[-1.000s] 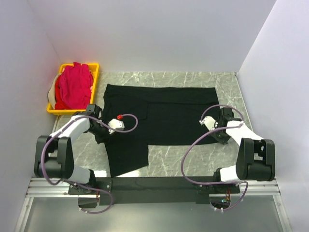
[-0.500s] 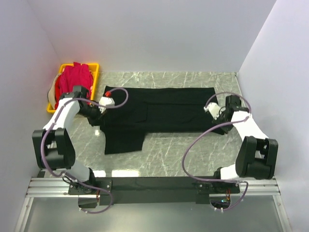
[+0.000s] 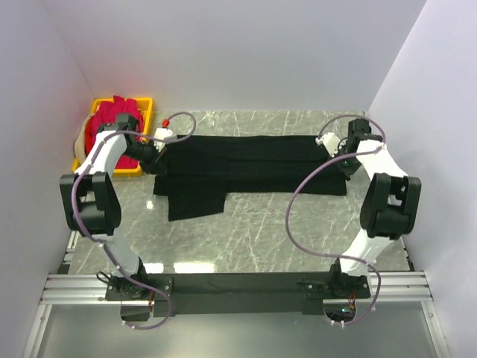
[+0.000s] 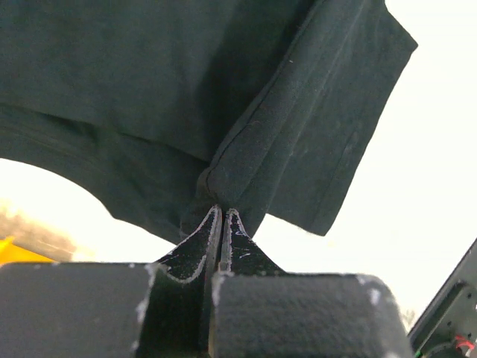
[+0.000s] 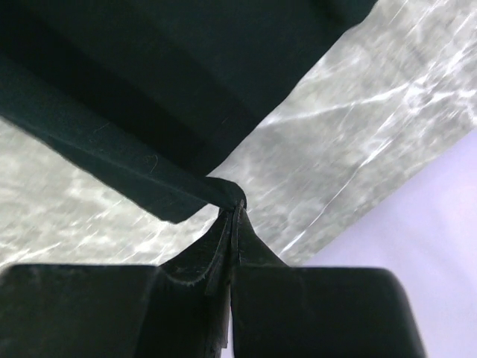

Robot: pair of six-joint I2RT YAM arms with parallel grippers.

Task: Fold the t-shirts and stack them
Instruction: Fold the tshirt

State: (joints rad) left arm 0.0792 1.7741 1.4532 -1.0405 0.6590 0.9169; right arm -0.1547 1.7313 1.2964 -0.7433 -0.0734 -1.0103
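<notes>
The left gripper (image 4: 222, 212) is pinched tight on a bunched fold at the left end of the black t-shirt (image 3: 246, 160). The right gripper (image 5: 237, 209) is clamped on a corner at its right end. The shirt spans between them as a long band across the far part of the marble table (image 3: 298, 231), with one flap lying nearer on the left. Pink t-shirts (image 3: 112, 123) fill a yellow crate (image 3: 147, 104) at far left.

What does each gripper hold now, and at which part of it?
Both hold the black t-shirt. The left gripper is shut on a bunched fold at its left end, the right gripper on a folded edge at its right end.
</notes>
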